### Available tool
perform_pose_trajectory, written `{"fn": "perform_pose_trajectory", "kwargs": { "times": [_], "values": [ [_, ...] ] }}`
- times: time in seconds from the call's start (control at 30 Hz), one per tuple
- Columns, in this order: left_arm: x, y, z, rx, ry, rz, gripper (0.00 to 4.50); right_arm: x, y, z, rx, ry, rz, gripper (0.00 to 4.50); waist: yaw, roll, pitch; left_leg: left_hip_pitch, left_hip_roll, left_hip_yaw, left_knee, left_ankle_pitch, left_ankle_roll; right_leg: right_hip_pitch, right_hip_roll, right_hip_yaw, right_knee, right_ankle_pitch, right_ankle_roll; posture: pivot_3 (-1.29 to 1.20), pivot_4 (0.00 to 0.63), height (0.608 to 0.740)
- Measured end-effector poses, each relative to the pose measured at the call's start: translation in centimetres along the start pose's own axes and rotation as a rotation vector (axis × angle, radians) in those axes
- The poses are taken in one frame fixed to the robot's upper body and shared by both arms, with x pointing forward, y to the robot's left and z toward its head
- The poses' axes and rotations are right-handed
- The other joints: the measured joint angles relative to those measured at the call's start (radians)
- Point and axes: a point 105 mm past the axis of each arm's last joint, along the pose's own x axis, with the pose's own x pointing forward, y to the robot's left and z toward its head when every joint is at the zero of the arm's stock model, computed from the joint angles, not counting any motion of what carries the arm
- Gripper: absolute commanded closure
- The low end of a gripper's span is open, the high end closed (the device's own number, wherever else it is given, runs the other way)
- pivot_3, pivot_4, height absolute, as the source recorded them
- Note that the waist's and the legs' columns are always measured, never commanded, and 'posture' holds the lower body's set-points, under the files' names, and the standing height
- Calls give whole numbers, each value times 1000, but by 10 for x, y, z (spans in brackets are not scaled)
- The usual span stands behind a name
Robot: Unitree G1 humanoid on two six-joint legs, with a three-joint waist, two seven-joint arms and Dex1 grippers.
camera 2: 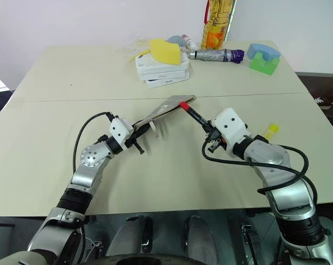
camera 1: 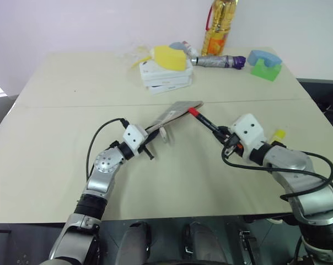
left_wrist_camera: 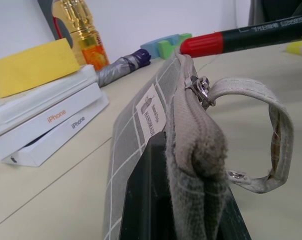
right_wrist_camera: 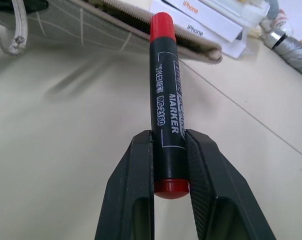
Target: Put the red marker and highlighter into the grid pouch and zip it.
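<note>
The highlighter (camera 1: 279,134) was half hidden behind the right arm, near the table's right edge, so just its yellow end showed. The mouth of the grid pouch (camera 1: 175,113) was hard to see, so I could not tell if the zip was open.

By the far edge of the table (camera 1: 56,165) sat stacked white boxes (camera 1: 166,77) with a yellow sponge thing (camera 1: 169,57) on top. Next to them lay a grey folded umbrella (camera 1: 219,61), an oil bottle (camera 1: 219,27) and blue and green blocks (camera 1: 266,63).

The left hand (camera 1: 150,140) was shut tight on one end of the pouch and held it up off the table, tilted. The right hand (right_wrist_camera: 169,165) squeezed the red marker (right_wrist_camera: 166,95) near its back end. The marker's red tip was at the pouch's far top edge, touching or nearly so.
</note>
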Motion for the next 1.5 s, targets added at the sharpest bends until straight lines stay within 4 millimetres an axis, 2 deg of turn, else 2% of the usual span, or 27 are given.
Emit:
{"fn": "perform_pose_trajectory", "kwargs": {
  "times": [0.3,0.5,0.63,0.73,0.83,0.93,1.03,1.2,1.23,1.3,1.4,1.47,1.5],
  "values": [
    [-2,-4,0,-8,-6,-23,4500,-2,-2,-4,-40,34,9,4139,0,0,0,0,0,0,0,0,0,0,0,0,0,0,0,0,150,740],
    [-9,-12,0,33,1,-121,4500,-7,1,-7,-153,93,75,4139,0,0,0,0,0,0,0,0,0,0,0,0,0,0,0,0,150,740],
    [-18,-20,0,77,9,-246,4500,-16,12,-3,-366,148,202,4139,0,0,0,0,0,0,0,0,0,0,0,0,0,0,0,0,150,740],
    [-24,-30,3,95,0,-374,4500,-17,27,-1,-494,151,309,4139,-1,0,0,0,0,0,0,0,0,0,0,0,0,0,0,0,150,740],
    [-30,-41,4,97,-5,-505,4500,-14,41,2,-578,123,389,4139,-1,0,0,0,0,0,0,0,0,0,0,0,0,0,0,0,150,740],
    [-30,-43,9,108,-22,-566,4500,-10,50,7,-613,86,422,4139,0,0,1,0,0,0,1,0,0,0,0,0,0,0,0,0,150,740],
    [-29,-43,13,121,-40,-586,4500,-6,57,10,-593,62,440,2581,0,0,1,0,0,0,1,0,0,0,0,0,0,0,0,0,150,740],
    [-28,-42,12,120,-46,-577,4500,-7,54,11,-536,61,408,68,1,0,1,0,0,0,1,0,0,0,0,0,0,0,0,0,150,740],
    [-26,-41,12,118,-47,-567,4500,-9,52,12,-493,54,389,68,2,0,1,0,0,0,1,0,0,1,0,-1,0,0,0,0,150,740],
    [-23,-37,10,125,-42,-531,4500,-15,42,19,-294,1,317,68,2,-1,1,0,0,0,2,0,0,1,0,-1,0,0,0,0,150,740],
    [-21,-32,2,122,-13,-478,4500,-28,20,35,-42,-110,190,68,1,-1,1,0,0,-3,2,0,0,2,0,-1,1,0,0,0,150,740],
    [-18,-31,-2,113,-8,-430,4500,-37,-7,30,113,-128,28,68,2,-2,0,0,0,-3,2,0,0,2,0,-1,0,0,0,0,150,740],
    [-16,-31,-3,108,-8,-412,4500,-39,-21,20,184,-103,-54,68,2,-2,0,0,0,-3,2,0,0,2,-1,-1,1,0,0,0,150,740]
  ]
}}
